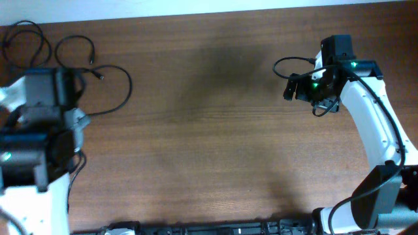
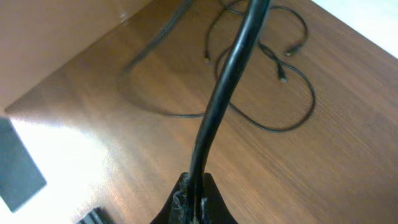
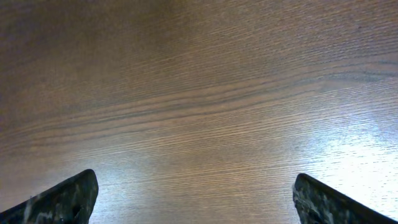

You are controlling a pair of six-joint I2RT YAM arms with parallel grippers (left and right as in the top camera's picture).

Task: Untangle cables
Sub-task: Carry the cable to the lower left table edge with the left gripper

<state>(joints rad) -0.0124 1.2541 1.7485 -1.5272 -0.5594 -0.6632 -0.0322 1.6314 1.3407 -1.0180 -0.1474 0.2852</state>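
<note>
The left gripper is pressed together on one thin black flexible cord, which runs up and away from its fingertips. The other thin black cables lie ahead of it in loose, overlapping loops on the brown wooden table. The right gripper, jaws spread wide, hangs over bare wood with no cable beneath. Untangling looks well along: one cord is gripped, the loops cross, and two cables lie apart from each other.

Soft, even light. A faint shadow darkens the counter at upper centre of the overhead view. Left wrist view: white glare lower left, and the cable nearest the lens looks soft. Right wrist view: sheen lower right, dim upper left.
</note>
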